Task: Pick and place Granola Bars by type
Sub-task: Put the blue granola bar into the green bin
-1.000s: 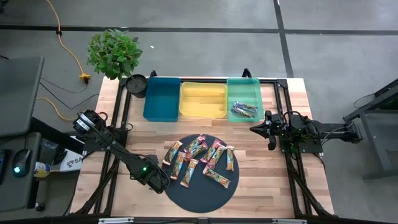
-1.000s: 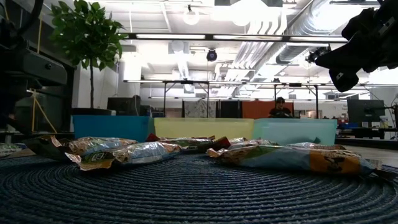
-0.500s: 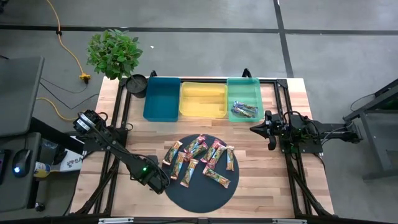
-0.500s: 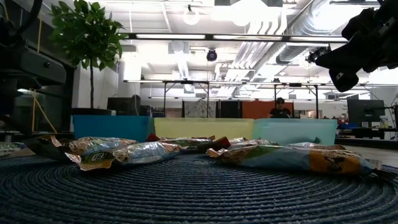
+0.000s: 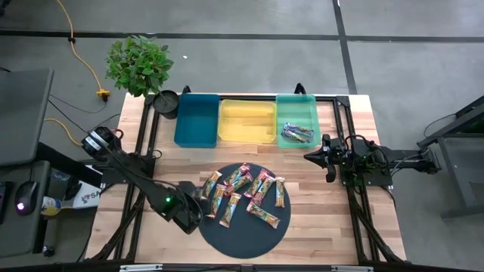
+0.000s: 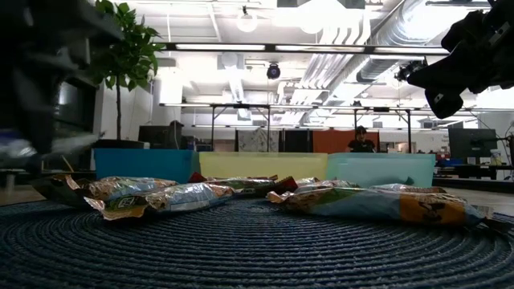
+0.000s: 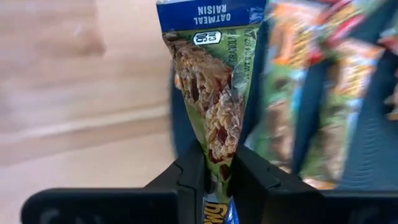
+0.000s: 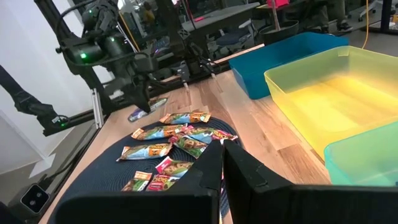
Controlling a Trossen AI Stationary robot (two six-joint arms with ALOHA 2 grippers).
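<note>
L claw [image 7: 214, 177] grips bar [image 7: 214, 99] beside mat [image 5: 249, 238].

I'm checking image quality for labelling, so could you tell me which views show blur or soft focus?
Left wrist view: the held bar is sharp, the bars behind it smeared. Low view: the left arm is a dark motion-blurred mass; the mat is soft at the near edge. High view: evenly lit and crisp.

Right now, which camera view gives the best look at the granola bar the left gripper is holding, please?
The left wrist view: the oatmeal raisin bar fills the frame, pinched in the left gripper, its label readable. The right wrist view shows it small and far off, hanging from that gripper. The high view hides it under the arm; the low view shows only a blur at the edge.
</note>
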